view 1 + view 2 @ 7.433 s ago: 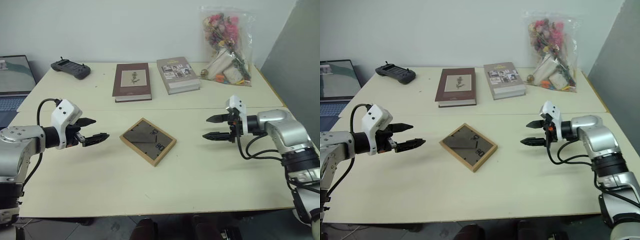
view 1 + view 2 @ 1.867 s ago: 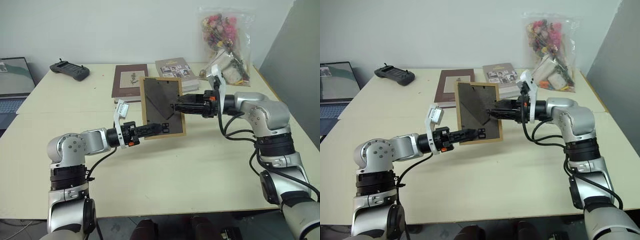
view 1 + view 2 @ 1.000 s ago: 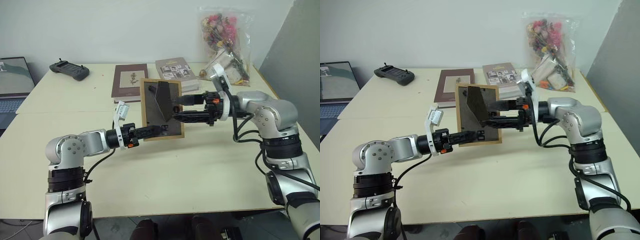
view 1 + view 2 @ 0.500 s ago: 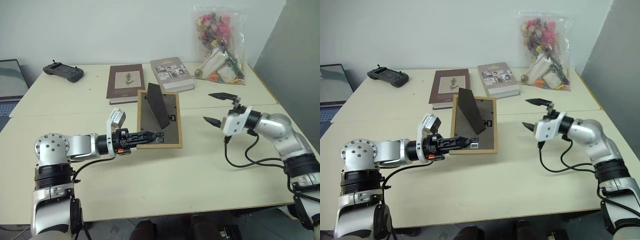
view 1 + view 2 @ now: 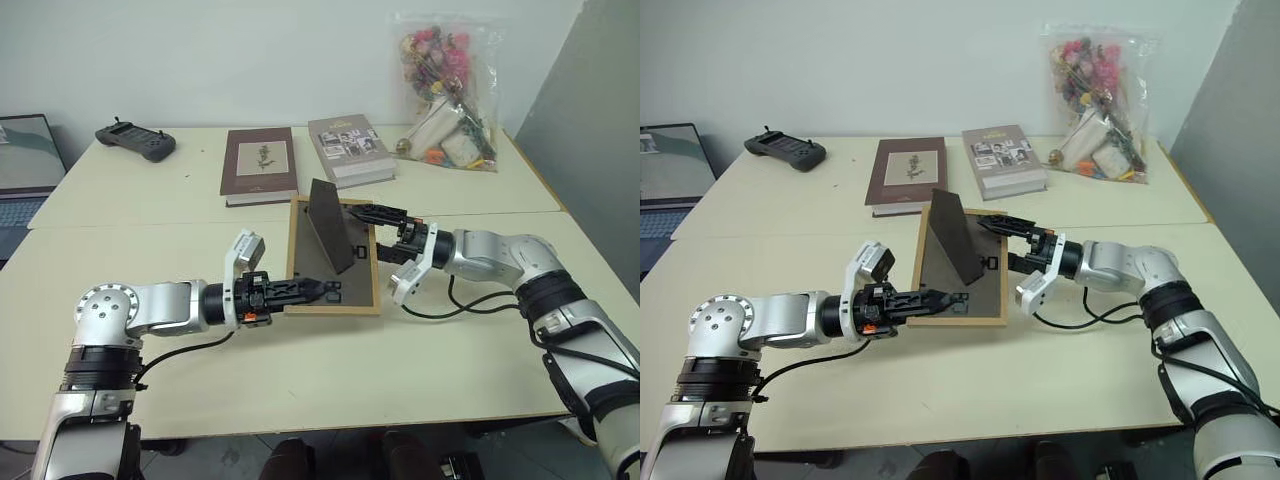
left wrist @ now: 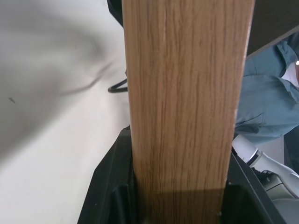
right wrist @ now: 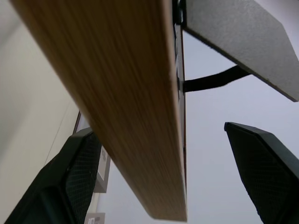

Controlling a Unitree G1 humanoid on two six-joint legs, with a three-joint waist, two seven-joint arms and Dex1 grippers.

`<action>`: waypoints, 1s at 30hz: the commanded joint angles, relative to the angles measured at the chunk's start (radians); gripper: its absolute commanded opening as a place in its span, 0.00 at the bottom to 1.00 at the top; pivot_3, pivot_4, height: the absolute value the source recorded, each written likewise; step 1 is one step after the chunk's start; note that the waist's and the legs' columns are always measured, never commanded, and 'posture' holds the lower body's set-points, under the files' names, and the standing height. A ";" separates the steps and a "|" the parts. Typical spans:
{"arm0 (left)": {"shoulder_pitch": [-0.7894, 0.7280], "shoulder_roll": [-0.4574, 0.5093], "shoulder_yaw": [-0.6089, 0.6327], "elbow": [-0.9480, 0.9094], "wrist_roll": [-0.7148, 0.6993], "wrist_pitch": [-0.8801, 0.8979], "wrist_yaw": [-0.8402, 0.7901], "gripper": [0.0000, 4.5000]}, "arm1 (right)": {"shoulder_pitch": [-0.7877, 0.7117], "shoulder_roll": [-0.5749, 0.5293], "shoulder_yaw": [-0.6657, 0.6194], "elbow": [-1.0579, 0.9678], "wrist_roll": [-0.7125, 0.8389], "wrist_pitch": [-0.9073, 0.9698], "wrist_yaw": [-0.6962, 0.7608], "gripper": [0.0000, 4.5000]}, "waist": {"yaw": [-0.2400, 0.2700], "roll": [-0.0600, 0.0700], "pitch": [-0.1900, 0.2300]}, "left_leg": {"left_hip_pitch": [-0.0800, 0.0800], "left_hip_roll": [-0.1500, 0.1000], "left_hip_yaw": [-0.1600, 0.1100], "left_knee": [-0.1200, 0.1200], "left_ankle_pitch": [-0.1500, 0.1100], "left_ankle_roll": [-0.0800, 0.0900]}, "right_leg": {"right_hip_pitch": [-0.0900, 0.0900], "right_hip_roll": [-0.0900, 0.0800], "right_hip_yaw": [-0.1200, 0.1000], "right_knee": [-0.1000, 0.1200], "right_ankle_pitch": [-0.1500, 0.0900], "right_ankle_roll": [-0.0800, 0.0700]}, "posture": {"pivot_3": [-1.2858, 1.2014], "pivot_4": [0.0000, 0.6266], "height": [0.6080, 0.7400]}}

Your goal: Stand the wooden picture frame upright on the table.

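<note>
Gripping wooden picture frame (image 5: 333,257), left claw (image 5: 318,290); stand unfolded; right claw (image 5: 388,232) open.

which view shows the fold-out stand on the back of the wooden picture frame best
The right eye view: the dark grey fold-out stand juts up whole from the light-wood picture frame's back board. The left eye view shows much the same. The right wrist view catches its underside and strap; the left wrist view shows the frame's wooden edge.

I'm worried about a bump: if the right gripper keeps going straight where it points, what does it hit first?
Most likely the wooden picture frame: the right gripper already has its open fingers on either side of the frame's edge.
</note>
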 commanded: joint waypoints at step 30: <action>0.148 0.153 0.133 -0.602 0.582 -0.428 -0.055 1.00 | 0.176 0.037 -0.114 -0.191 1.387 0.793 1.075 0.28 | -0.006 -0.002 0.001 | 0.001 0.003 0.000 0.000 -0.001 0.002 | 0.004 0.000 0.000 -0.003 0.000 0.000 | 0.52 0.24 1.00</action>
